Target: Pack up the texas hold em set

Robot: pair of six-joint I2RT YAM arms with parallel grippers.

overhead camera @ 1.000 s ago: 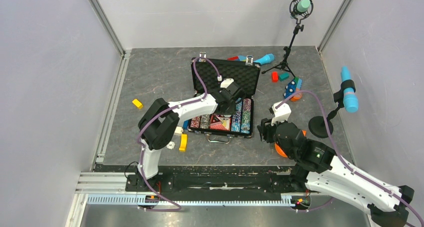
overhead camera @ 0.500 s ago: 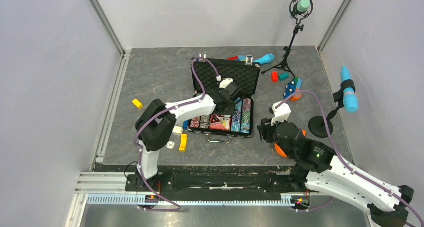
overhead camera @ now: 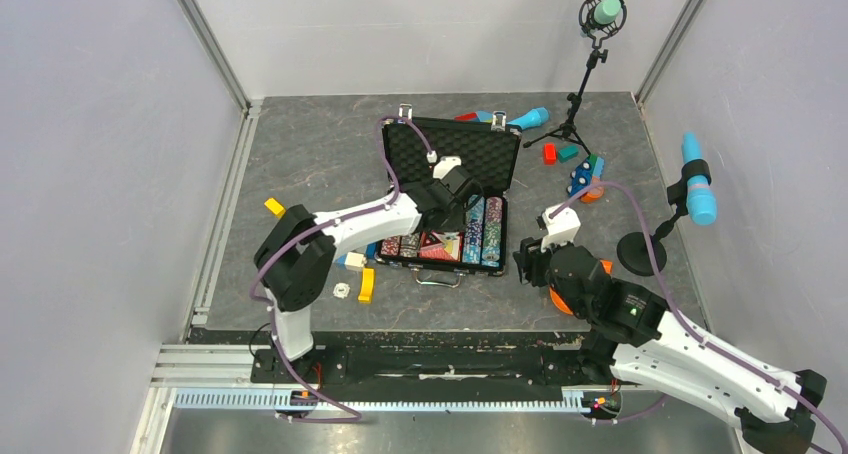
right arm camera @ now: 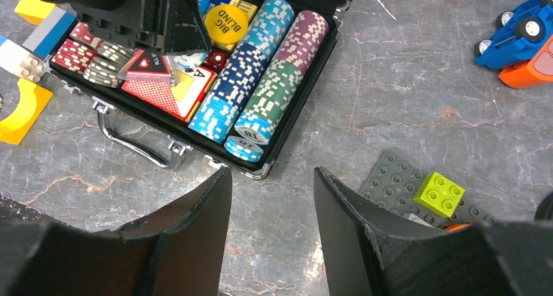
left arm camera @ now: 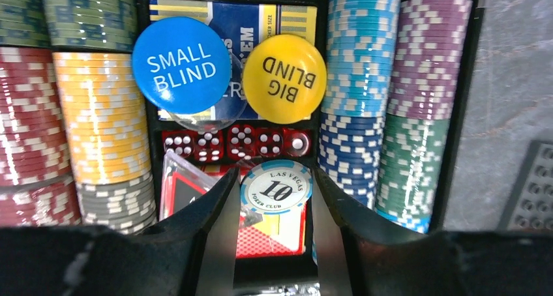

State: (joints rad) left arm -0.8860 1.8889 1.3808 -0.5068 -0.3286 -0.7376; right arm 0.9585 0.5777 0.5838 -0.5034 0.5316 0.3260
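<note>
Grey marbled tabletop [overhead camera: 320, 154] with pale walls all round, and the black briefcase [overhead camera: 480, 159] sits open mid-frame in the overhead view, lid propped toward the top. Left gripper [left arm camera: 275, 173] is the one that matters: it hangs right over the case's middle compartment, fingers closed edge-on onto a single chip [left arm camera: 276, 192], which sits just below the row of red dice [left arm camera: 235, 141] and over the loose cards [right arm camera: 166, 87]. The chip rows [left arm camera: 362, 81] on either side run top-to-bottom in the left wrist view, so I reckon the chip has to tip on edge and go sideways into a row. Right gripper [right arm camera: 272, 171] is off the case's lower-right corner, fingers apart, nothing in them. Readable stuff: the chip says "LAS VEGAS POKER CLUB 10", the blue button [left arm camera: 181, 64] "SMALL BLIND", the yellow button [left arm camera: 284, 79] "BIG BLIND", and the deck box [left arm camera: 287, 15] only shows "EM", "ER" and "OKER SIZE".
</note>
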